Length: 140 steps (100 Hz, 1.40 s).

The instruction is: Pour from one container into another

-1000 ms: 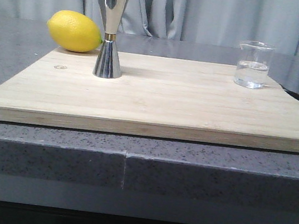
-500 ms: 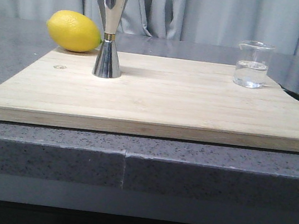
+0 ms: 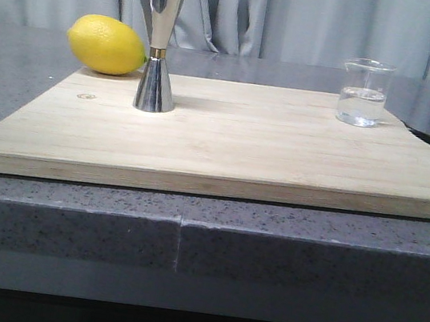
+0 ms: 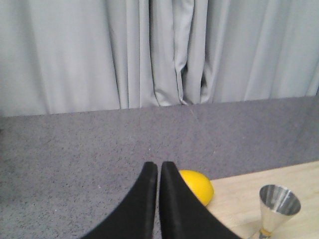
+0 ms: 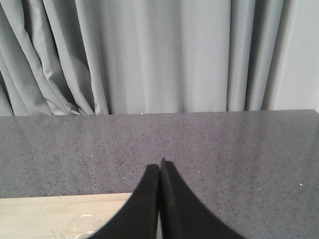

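Nothing is grasped yet: both end effectors, left (image 4: 159, 172) and right (image 5: 160, 169), hang clenched and empty above the desk (image 3: 20, 59), so the right must open toward the water-filled beaker (image 3: 363, 93) at the cutting board's (image 3: 242, 145) far right, well apart from the jigger (image 3: 159, 46).

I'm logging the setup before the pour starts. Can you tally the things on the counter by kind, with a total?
Glass beaker, part full of clear liquid: 1
Steel jigger, upright: 1
Lemon: 1
Wooden cutting board: 1
Dark utensil: 1
Total: 5
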Tool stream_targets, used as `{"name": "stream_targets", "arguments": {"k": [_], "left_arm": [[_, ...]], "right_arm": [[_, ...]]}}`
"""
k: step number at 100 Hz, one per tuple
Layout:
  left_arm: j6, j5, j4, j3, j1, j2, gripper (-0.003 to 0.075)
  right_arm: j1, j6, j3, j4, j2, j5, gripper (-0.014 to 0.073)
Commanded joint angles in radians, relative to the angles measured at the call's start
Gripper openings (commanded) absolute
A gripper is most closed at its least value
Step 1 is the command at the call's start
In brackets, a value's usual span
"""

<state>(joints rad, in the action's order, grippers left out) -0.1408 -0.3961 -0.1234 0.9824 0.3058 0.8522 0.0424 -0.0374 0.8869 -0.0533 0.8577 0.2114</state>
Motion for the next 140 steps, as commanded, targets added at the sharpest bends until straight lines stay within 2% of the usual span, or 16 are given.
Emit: {"name": "stream_targets", "arguments": {"k": [1,19,31,35,40,52,60,67,77,91,110,140], "left_arm": [[0.055,0.064,-0.006,0.033,0.009,0.037,-0.0018],[0.104,0.056,-0.004,0.033,0.009,0.139,-0.0007],[0.104,0.054,-0.003,0.033,0.009,0.188,0.0084],[0.104,0.054,-0.003,0.033,0.009,0.2,0.0135],[0.104,0.054,-0.003,0.033,0.009,0.211,0.0208],[0.104,0.056,0.008,0.033,0.009,0.231,0.0442],[0.104,0.063,0.034,0.033,0.009,0.242,0.0615],[0.104,0.093,0.04,0.033,0.009,0.257,0.0699],[0.1,0.131,0.055,0.033,0.009,0.276,0.0699],[0.104,0.181,0.152,0.033,0.009,0.31,0.0667],[0.259,0.178,0.152,0.031,0.018,0.338,0.0662],[0.37,0.107,0.195,0.031,0.018,0.338,0.0662]], "right_arm": [[0.0,-0.004,0.036,0.002,0.025,-0.052,-0.0044],[0.0,-0.006,0.036,0.002,0.069,0.0,-0.0013],[0.0,-0.006,0.036,0.002,0.082,0.029,0.0146],[0.0,-0.006,0.036,0.002,0.089,0.027,0.0211],[0.0,-0.006,0.036,0.002,0.094,0.022,0.033],[0.0,-0.006,0.036,-0.001,0.11,0.019,0.0556],[0.0,-0.006,0.036,-0.003,0.123,0.023,0.0629],[0.0,-0.006,0.036,-0.003,0.138,0.021,0.0638],[0.0,-0.006,0.036,-0.003,0.157,0.017,0.0638],[0.0,-0.006,0.036,-0.003,0.175,0.028,0.0638],[0.0,-0.006,0.036,-0.003,0.179,0.053,0.0638],[0.0,-0.006,0.036,0.013,0.179,0.058,0.0638]]}}
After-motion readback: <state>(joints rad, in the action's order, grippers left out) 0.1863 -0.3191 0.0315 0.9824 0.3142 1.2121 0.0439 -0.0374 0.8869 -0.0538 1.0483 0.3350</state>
